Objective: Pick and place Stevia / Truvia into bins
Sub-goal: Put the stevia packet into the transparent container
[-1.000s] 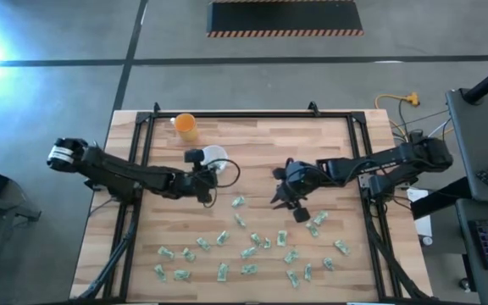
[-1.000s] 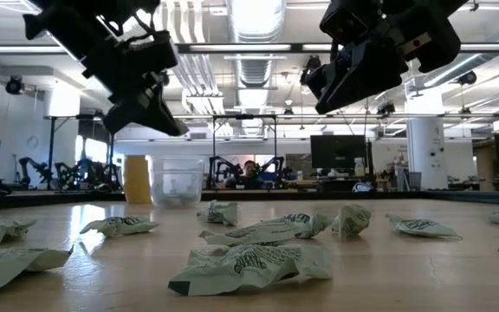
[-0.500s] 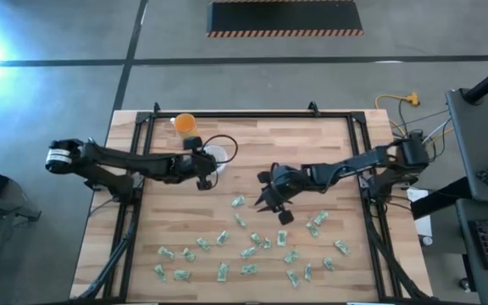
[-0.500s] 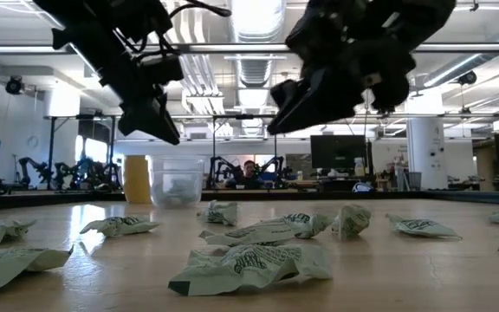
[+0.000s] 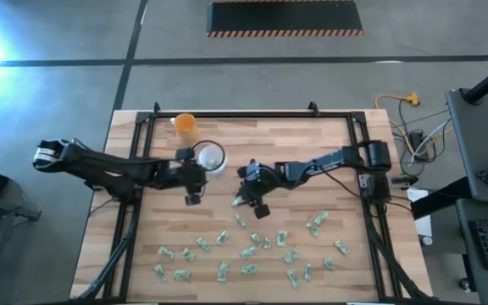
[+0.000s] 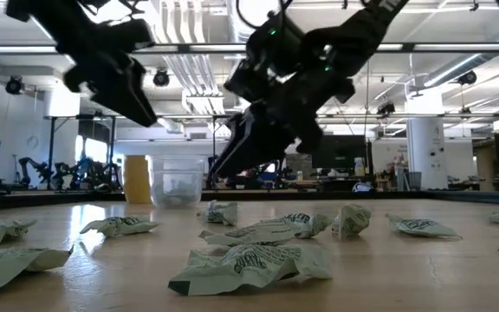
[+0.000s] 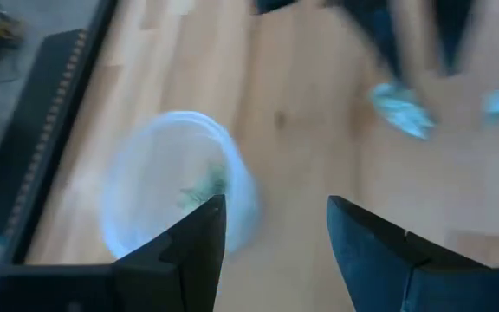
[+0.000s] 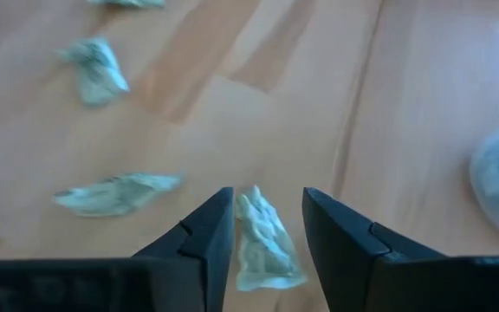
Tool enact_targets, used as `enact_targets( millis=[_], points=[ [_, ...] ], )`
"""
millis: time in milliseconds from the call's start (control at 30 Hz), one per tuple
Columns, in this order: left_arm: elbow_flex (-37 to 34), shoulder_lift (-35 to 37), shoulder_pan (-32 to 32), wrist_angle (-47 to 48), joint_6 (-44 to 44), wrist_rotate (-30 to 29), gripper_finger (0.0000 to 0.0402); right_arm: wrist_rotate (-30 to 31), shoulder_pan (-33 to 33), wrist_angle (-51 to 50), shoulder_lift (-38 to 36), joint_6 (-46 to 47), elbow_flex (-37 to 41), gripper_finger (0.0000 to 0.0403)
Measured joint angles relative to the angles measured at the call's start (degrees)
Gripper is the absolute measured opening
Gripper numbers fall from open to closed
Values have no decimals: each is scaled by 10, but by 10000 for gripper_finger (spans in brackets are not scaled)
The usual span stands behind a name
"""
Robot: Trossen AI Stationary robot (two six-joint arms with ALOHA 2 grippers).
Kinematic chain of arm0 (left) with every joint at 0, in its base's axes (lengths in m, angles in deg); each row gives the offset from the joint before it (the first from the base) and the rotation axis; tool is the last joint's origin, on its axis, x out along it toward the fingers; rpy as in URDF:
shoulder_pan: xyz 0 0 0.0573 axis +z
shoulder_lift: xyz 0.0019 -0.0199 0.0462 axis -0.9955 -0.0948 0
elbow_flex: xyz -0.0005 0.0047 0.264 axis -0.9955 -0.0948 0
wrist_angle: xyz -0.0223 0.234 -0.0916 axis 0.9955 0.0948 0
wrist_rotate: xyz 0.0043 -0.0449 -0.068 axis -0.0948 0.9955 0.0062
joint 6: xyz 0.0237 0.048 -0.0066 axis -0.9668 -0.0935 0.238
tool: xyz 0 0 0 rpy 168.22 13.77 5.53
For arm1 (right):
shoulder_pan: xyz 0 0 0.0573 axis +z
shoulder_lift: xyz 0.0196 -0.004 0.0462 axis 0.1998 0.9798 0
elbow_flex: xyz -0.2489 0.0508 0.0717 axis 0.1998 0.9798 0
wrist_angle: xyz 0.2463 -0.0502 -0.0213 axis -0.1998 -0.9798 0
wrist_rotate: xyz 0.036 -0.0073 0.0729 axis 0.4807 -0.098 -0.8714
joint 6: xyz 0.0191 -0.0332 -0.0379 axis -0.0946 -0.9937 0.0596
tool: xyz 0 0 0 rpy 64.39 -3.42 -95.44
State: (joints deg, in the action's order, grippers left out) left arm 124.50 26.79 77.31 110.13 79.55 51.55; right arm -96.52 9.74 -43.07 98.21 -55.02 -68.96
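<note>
Looking straight down, you have the right gripper (image 5: 253, 191) near the worktop's middle, just beside the clear cup (image 5: 209, 157) that stands toward the far edge next to the orange cup (image 5: 185, 126); loose Stevia sachets (image 5: 252, 251) litter the near half. The left gripper (image 5: 191, 180) hangs beside the cup, likely clearing the way. From table height, both grippers ride above the wood (image 6: 388, 277). Your left wrist view shows spread, empty fingers and sachets already in the cup. Your right wrist view shows its fingers (image 8: 204, 232) open over one sachet (image 8: 262, 238), presumably bound for that cup.
</note>
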Motion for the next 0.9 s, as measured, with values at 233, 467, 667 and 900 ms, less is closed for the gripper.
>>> enact_targets(
  millis=[233, 467, 667, 900],
  points=[
    [-6, 50, -100, 31, 55, -2, 185, 0, -6, -80, 61, 0, -63, 151],
    [-6, 71, -155, 25, 56, -43, 185, -2, -7, -133, 75, -2, -89, 134],
    [-6, 71, -159, 25, 56, -48, 185, -5, -6, -148, 73, -12, -91, 44],
    [-6, 71, -160, 30, 63, -51, 185, 16, -7, -154, 46, -12, -92, 14]
  ],
)
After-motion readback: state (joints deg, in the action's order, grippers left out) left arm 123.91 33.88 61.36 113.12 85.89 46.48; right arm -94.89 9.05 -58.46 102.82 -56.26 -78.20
